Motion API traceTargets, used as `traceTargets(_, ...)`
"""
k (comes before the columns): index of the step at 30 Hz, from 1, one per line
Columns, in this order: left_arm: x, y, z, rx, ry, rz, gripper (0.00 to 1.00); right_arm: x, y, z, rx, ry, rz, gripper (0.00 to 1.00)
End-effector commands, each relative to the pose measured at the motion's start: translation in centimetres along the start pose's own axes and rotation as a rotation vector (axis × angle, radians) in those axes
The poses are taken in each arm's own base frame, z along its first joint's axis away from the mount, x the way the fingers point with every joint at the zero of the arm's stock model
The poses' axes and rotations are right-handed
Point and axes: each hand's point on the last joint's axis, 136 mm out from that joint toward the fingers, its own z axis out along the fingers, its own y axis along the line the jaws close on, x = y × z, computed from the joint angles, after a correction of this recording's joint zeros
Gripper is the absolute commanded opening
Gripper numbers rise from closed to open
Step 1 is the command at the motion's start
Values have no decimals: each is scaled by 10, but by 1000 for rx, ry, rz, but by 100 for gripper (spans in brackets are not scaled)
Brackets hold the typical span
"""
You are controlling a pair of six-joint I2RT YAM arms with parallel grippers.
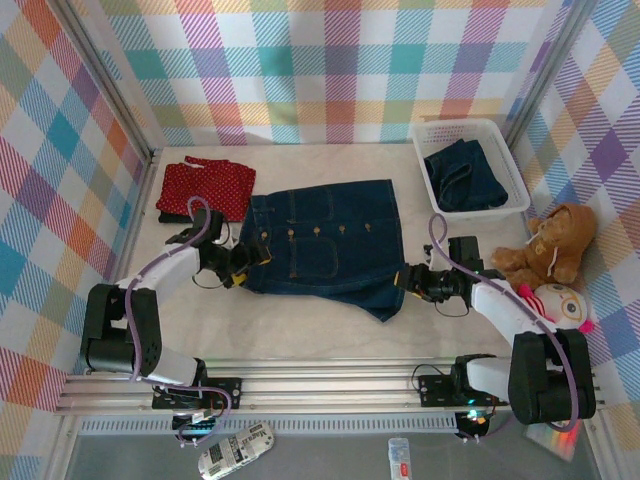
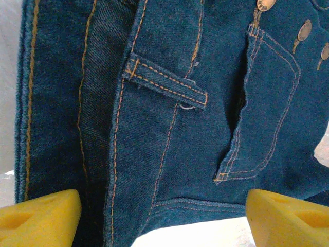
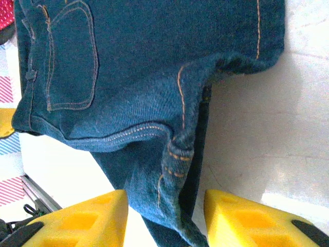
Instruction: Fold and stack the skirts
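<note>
**A:** How do things lie on the worktop (image 1: 300, 335)?

**B:** The big denim skirt (image 1: 325, 240) is spread flat, buttons up, between the two grippers. Beyond the left gripper (image 1: 238, 265), on its far side, the red dotted skirt (image 1: 212, 187) rests folded on the black skirt (image 1: 168, 215). Well beyond the right gripper (image 1: 410, 280), another denim skirt (image 1: 462, 172) sits in the basket (image 1: 470, 126).

**A:** And the jaws?

**B:** Both pairs stand apart. The left gripper's are wide, with the waistband side, a belt loop (image 2: 164, 85) and a pocket (image 2: 262, 113) just ahead of it and nothing pinched. The right gripper's are narrower. The rumpled hem corner (image 3: 177, 149) lies between them, but I see no pinch on it.

**A:** So the fold hasn't begun?

**B:** That's my judgement: both are set at the edges to take hold.

**A:** How should they do it well?

**B:** Denim is thick and heavy, so a shallow bite would likely slip. Each gripper should reach well over its edge before closing. The right one should catch every layer of that bunched corner. Then they should lift level and together, carry one edge across to meet the other, and lay the cloth down rather than drop it. If the corner isn't smoothed, the fold will probably come out crooked.
</note>
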Motion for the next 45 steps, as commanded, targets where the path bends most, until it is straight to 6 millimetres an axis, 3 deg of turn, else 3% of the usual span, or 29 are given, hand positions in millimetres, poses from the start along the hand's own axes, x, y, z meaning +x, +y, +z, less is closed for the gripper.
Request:
traceTargets(1,9,1,3,10,36,-7,84,-13,-2,3,1,-39,4,43)
traceTargets(11,19,11,0,-44,61,15,80,-13,8,-3,-33,-59,-52,6)
traceTargets(23,29,-1,8,-134,83,164,72,-18,13,-11,-33,-110,-95,2)
traceTargets(26,30,-2,13,-141,90,177,61,-19,12,-11,-28,-114,-99,1)
traceTargets(33,38,3,14,-141,96,173,3,-24,25,-21,-51,-150,-143,0)
traceTargets(34,38,2,12,-139,88,174,0,-24,29,-24,-58,-155,-155,0)
traceTargets(37,22,-15,-10,-100,-2,191,0,-33,50,-42,-92,-203,-221,0)
traceTargets(39,4,-34,-35,-55,-89,199,0,-43,70,-61,-109,-265,-289,0)
traceTargets(45,-53,-104,-137,101,-352,232,0,-71,141,-132,-167,-437,-515,0)
